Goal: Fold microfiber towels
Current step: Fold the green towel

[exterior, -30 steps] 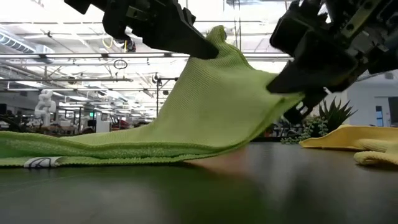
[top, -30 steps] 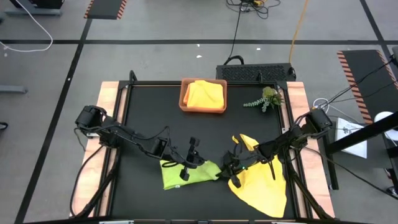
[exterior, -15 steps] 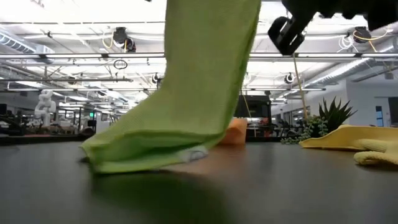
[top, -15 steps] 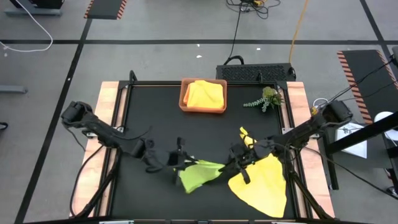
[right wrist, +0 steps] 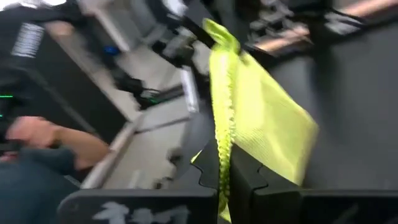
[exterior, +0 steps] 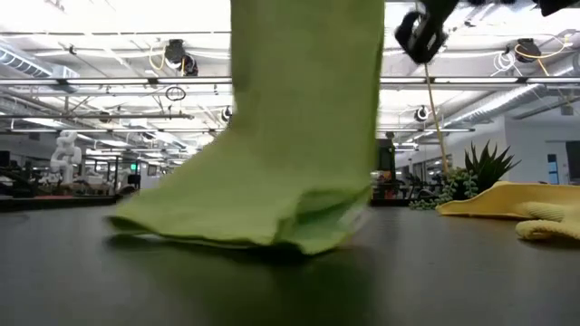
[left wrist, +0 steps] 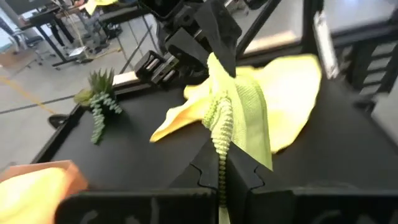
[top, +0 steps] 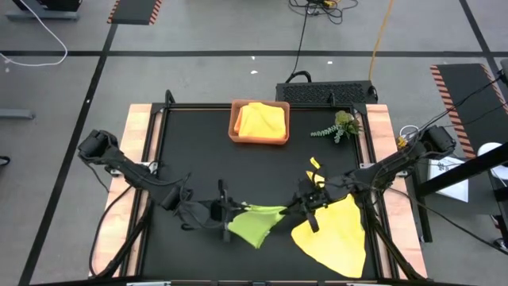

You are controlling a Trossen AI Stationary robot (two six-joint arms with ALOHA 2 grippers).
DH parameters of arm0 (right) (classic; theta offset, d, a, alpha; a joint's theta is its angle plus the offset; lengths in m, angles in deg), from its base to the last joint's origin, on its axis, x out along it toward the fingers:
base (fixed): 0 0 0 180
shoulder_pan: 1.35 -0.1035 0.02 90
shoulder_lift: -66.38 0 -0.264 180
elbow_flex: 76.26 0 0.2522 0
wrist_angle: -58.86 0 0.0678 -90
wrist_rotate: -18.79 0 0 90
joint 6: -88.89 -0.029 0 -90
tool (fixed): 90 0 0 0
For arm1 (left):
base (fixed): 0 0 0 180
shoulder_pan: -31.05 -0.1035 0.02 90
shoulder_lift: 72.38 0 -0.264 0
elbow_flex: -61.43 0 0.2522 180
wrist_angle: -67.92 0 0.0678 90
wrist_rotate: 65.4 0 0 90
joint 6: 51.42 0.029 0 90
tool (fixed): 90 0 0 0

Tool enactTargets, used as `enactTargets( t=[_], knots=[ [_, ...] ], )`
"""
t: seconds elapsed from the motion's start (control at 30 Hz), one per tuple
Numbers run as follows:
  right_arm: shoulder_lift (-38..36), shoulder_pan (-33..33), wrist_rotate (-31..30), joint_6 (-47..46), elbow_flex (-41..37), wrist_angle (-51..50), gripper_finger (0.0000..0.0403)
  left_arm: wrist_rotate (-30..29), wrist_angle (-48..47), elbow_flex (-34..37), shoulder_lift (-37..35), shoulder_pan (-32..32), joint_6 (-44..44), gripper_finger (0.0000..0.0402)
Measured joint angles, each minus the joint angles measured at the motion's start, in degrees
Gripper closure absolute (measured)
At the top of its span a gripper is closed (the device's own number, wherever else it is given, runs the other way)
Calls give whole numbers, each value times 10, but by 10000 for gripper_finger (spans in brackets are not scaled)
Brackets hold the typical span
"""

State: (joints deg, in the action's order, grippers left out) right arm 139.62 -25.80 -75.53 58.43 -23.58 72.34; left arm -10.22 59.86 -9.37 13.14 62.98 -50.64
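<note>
A lime green towel [top: 255, 225] hangs stretched between my two grippers near the table's front middle. Its lower end [exterior: 245, 226] rests crumpled on the table. My left gripper [top: 228, 213] is shut on the towel's left top corner. My right gripper [top: 296, 210] is shut on its right top corner. A yellow towel [top: 333, 232] lies spread flat at the front right, close under my right arm. Another yellow towel [top: 260, 119] lies folded in the orange-brown tray [top: 235, 132] at the far middle. My left gripper pinches the green towel's top edge at one corner [left wrist: 219, 140] between its two fingers, coming level from the table's left. The edge runs on to the other gripper and the cloth hangs below, its lower end on the table. My right gripper pinches the green towel's top edge at the opposite corner [right wrist: 222, 140] between its two fingers, coming level from the table's right. The cloth hangs below the fingers, with its lower end on the table.
A small green plant sprig [top: 337, 127] lies at the far right, beside the tray. The table's left half is bare black surface [top: 182, 159]. A person shows beyond the table in the right wrist view [right wrist: 37, 146].
Both grippers have risen with the green towel's top edge, and my left gripper has gone toward the table's left and near edge. The towel, which lay partly spread on the table, now hangs almost straight down; its lower part has slid and bunched on the table.
</note>
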Motion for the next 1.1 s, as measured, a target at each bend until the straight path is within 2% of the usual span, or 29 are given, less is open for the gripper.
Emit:
enactTargets(
  t=[0.23,0.37,0.5,0.67,0.83,0.97,1.1],
  knots=[
    [0,5,-77,-18,0,-99,403,25,-53,17,0,-64,23,398],
    [-1,26,-111,-18,-1,-152,403,96,-16,60,0,-133,36,393],
    [0,57,-137,-16,-1,-190,403,140,61,108,0,-190,67,398],
    [0,102,-135,12,-2,-190,403,192,141,152,0,-245,97,397],
    [5,121,-135,27,-2,-180,403,206,171,187,-1,-273,96,396],
    [35,111,-126,30,-2,-153,403,237,242,234,-1,-270,98,398],
    [91,98,-75,30,-2,-86,403,246,322,280,-1,-242,120,399]
  ],
)
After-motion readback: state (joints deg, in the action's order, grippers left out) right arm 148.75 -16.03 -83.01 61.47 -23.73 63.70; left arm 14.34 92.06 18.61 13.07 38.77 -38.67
